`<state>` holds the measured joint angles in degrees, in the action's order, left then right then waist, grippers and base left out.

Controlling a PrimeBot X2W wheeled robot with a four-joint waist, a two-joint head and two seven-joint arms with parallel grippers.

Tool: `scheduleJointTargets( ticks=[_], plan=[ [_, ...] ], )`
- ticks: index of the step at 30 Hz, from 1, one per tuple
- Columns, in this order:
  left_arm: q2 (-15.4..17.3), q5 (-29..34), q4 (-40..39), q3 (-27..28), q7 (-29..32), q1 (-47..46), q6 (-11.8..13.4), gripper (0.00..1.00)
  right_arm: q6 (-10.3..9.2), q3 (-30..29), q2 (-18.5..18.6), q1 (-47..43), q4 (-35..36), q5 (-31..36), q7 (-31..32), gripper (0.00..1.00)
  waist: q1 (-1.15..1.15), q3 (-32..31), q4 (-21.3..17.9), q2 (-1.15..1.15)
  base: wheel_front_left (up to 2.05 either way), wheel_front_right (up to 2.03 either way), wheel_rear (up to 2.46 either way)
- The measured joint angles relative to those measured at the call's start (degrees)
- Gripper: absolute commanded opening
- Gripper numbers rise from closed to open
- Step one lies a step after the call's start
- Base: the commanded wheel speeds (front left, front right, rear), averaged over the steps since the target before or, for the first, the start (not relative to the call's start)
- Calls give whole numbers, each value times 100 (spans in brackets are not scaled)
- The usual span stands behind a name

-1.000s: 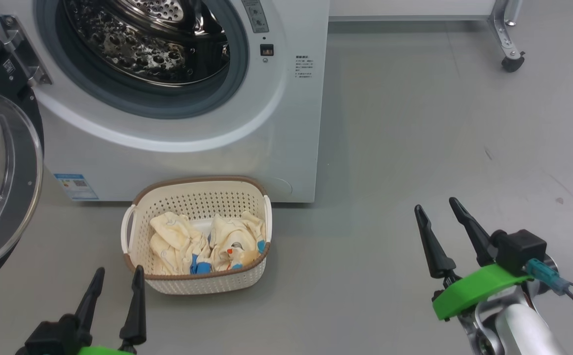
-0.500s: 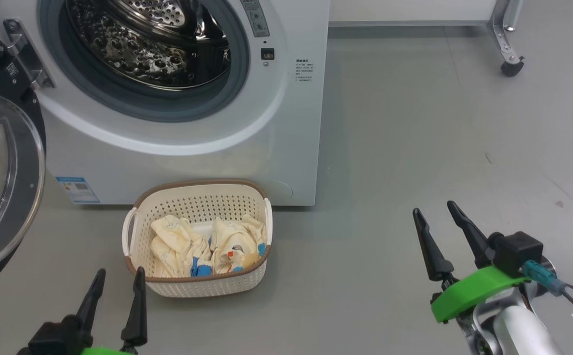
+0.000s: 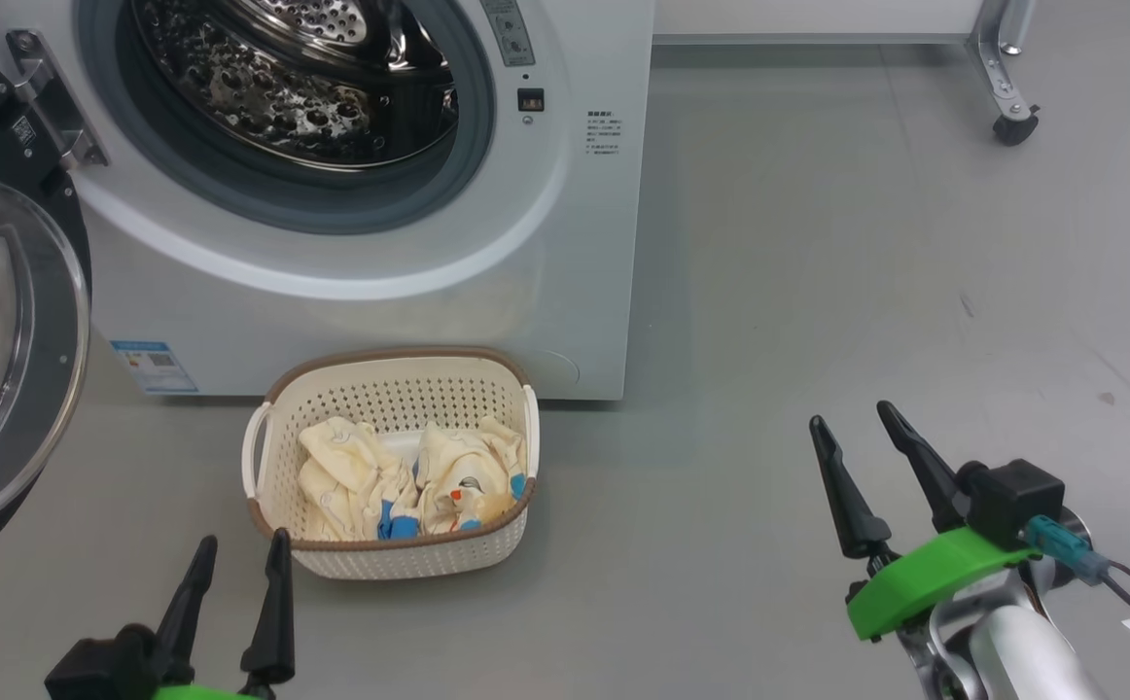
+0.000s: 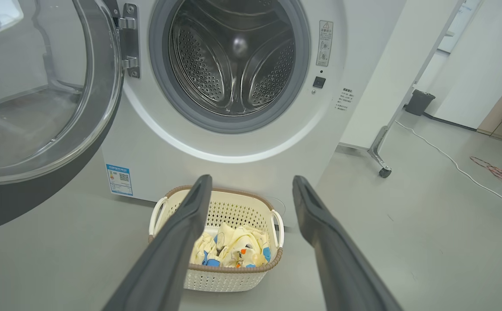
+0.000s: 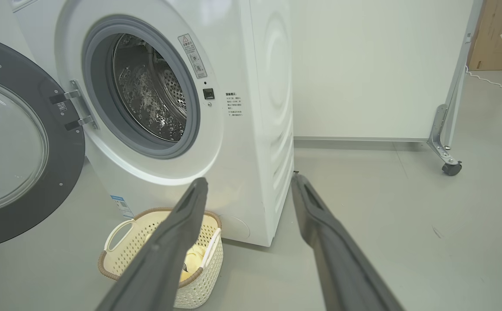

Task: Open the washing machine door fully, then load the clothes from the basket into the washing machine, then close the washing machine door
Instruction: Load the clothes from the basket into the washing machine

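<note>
Head camera: high, tilted down onto washing machine (image 3: 351, 311) front and basket (image 3: 400, 559). Wrist cameras lower, facing the machine: left square-on, right oblique, offset rightward. All share basket and drum (image 4: 231, 56).

This looks like a lab or test room, not a home. The washing machine (image 5: 268, 129) stands alone on a bare grey floor (image 3: 866, 292) beside a white partition (image 5: 376, 65) on castors (image 5: 452, 168). A cardboard box (image 5: 495, 39) and a black bin (image 4: 419, 102) sit further off.
</note>
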<state>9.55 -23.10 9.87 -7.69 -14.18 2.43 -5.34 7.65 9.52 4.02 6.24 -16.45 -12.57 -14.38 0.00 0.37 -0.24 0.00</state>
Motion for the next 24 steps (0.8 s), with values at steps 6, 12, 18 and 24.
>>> scheduleJointTargets(
  ticks=[6,12,18,24],
  plan=[
    [3,0,19,34,0,-5,-13,100,0,-9,0,-6,-10,1,0,100,0,65,33,0,137,-137,0],
    [-22,204,3,166,0,-26,113,100,0,-23,0,-5,-11,7,0,100,0,90,74,0,203,-203,0],
    [-66,321,18,234,-1,-120,120,100,0,-27,0,-1,-22,7,0,100,1,86,107,0,150,-150,0],
    [-82,434,60,211,-1,-124,31,100,-1,-29,0,7,-23,7,0,100,1,103,140,0,81,-81,0]
  ],
)
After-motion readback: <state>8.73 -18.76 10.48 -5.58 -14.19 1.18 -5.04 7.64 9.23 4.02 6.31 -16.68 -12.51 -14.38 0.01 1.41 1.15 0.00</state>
